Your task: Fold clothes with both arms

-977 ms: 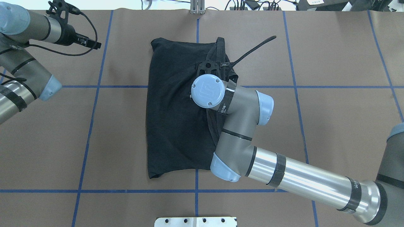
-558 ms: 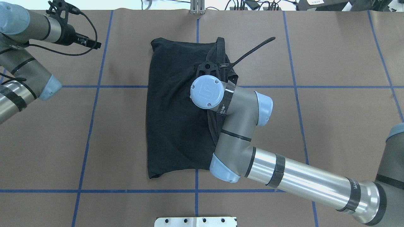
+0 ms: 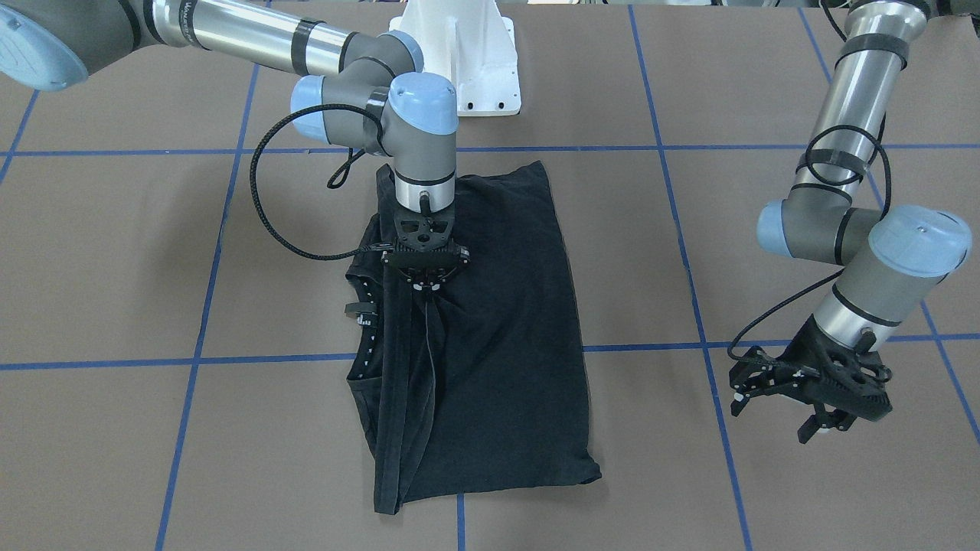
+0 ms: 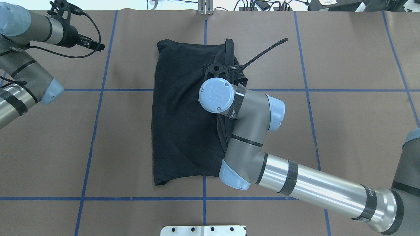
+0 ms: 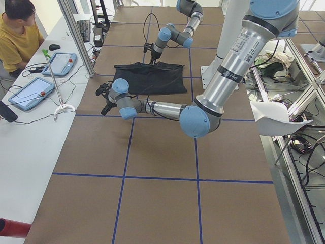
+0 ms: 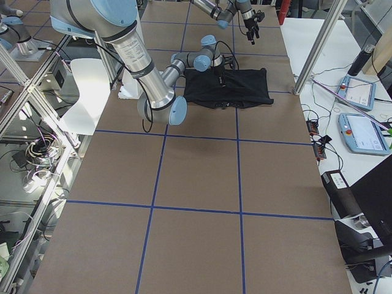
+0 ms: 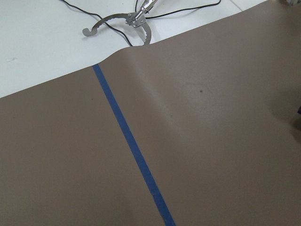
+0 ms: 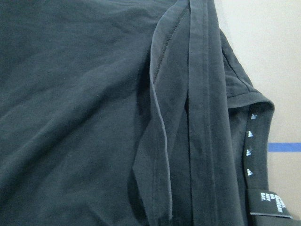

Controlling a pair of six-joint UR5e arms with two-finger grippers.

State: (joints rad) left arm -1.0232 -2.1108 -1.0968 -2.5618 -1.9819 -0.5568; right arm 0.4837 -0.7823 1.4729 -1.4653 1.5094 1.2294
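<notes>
The black T-shirt (image 4: pixel 183 114) lies in the middle of the table (image 4: pixel 344 131), plain side up. It is already doubled lengthwise into a long rectangle, with the neckline and its label (image 3: pixel 360 310) along the edge on the robot's right.

Over the last second almost nothing has shifted. The cloth outline is the same, and the right arm's wrist has only wavered a touch above the same spot near the collar end.

The right gripper (image 3: pixel 426 285) stands straight down on the fabric. Its fingertips look drawn together on a pleat, and a taut ridge (image 3: pixel 430 344) runs away from them along the shirt. The wrist camera shows that raised seam but no fingers, so this grip is a judgement from the front view alone.

Such a pause reads to me as a grasp being settled rather than a fold under way.

The left gripper (image 3: pixel 777 413) hangs well off to the side over bare brown paper, fingers spread, holding nothing — its camera sees only the table, a blue tape line (image 7: pixel 134 150), a metal clamp and some black cables. For a two-armed fold it would have to come in and take the far end.
</notes>
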